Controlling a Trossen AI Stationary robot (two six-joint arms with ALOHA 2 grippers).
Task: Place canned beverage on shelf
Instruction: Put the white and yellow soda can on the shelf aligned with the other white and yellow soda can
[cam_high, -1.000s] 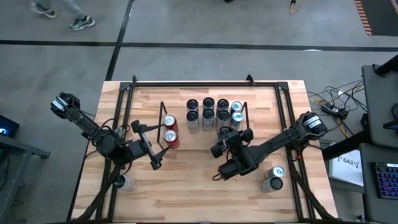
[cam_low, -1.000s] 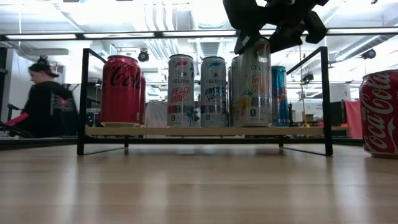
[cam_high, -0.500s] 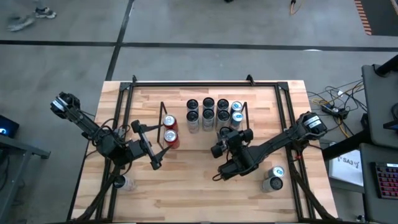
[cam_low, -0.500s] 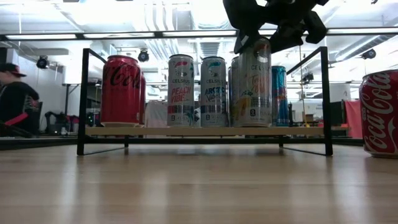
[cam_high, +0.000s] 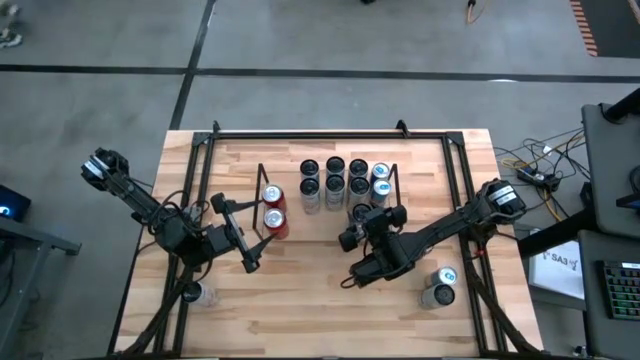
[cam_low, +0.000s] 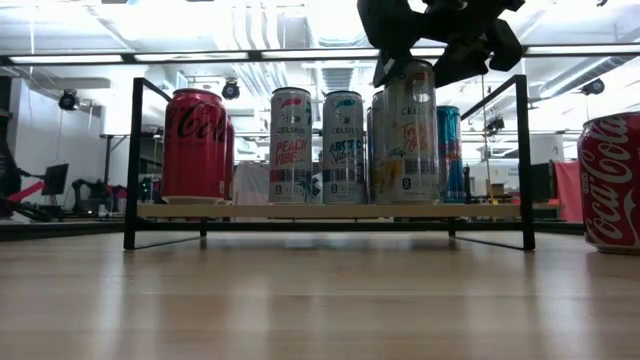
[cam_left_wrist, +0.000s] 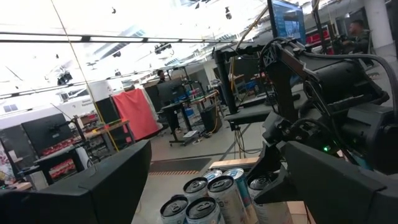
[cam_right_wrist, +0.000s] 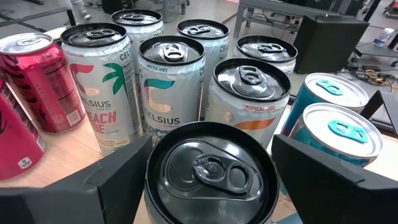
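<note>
The shelf (cam_low: 330, 211), with a wood base and black wire ends, carries two red cans (cam_high: 272, 206), several silver cans (cam_high: 335, 180) and two blue-topped cans (cam_high: 381, 180). A tall silver can (cam_right_wrist: 208, 174) stands upright on the shelf's near right part (cam_low: 405, 140). My right gripper (cam_right_wrist: 211, 149) is open around that can's top, one finger on each side (cam_low: 422, 65); no touch shows. My left gripper (cam_high: 240, 235) hangs open and empty above the table, just left of the red cans.
Two spare cans (cam_high: 440, 287) stand on the table near the right arm, and one can (cam_high: 197, 293) is at the near left. A red can (cam_low: 610, 180) stands at the right edge of the low view. A black tubular frame (cam_high: 330, 135) runs round the table.
My right gripper's fingers have spread a little wider at the top of the tall silver can, which stays standing on the shelf. A person in the room behind has walked out of the low view.
</note>
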